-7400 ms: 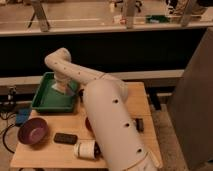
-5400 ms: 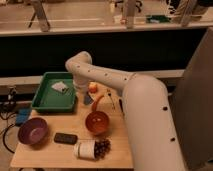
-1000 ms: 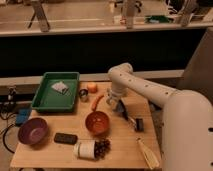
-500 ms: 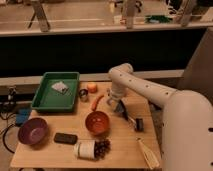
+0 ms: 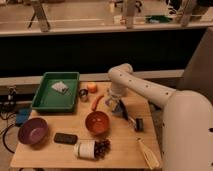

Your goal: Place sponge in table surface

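The light-brown wooden table surface (image 5: 125,145) fills the lower middle of the camera view. My gripper (image 5: 115,103) hangs low over its right middle part, on the white arm (image 5: 150,92) that comes in from the right. A pale patch shows right under the gripper, and I cannot tell whether it is the sponge. A pale flat thing (image 5: 60,86) lies inside the green tray (image 5: 42,102) at the back left, well left of the gripper.
An orange carrot-like thing (image 5: 96,101), a small can (image 5: 83,94) and an orange fruit (image 5: 92,87) lie left of the gripper. An orange bowl (image 5: 97,122), a purple bowl (image 5: 33,131), a black block (image 5: 65,138), a tipped white cup (image 5: 86,149), a dark object (image 5: 139,124).
The arm has swung from the green tray across to the right middle of the table. Over the last second it has stayed almost still.
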Robot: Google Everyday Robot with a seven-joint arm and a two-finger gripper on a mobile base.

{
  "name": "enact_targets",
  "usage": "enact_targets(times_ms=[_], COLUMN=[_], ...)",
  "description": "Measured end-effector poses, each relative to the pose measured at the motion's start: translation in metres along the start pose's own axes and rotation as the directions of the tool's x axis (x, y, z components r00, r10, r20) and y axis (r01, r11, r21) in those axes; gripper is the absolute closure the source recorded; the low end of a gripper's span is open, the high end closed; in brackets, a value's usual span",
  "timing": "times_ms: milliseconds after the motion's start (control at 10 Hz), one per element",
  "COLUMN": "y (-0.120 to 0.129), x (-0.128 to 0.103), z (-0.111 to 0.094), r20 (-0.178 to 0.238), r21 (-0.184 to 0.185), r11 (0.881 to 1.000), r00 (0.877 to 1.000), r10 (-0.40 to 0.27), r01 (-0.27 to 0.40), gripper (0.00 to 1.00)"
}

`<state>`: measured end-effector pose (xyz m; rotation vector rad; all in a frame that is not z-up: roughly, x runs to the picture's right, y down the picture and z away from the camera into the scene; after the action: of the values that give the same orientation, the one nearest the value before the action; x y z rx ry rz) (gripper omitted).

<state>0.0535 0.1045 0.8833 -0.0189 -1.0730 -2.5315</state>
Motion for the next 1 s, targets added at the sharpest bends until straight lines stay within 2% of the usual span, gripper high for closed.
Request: enact_targets(times_ms=[700, 1000], y=[-0.0026, -0.0051], x=[0.0015, 0.0015], z=[-0.0033, -0.0070], r20=[-0.033, -0.067], r21=[0.026, 0.010], r11=[0.998, 0.997], r00=[0.998, 0.995], r10=[-0.048, -0.075], r01=[0.049, 0.076], gripper=[0.20, 0.20])
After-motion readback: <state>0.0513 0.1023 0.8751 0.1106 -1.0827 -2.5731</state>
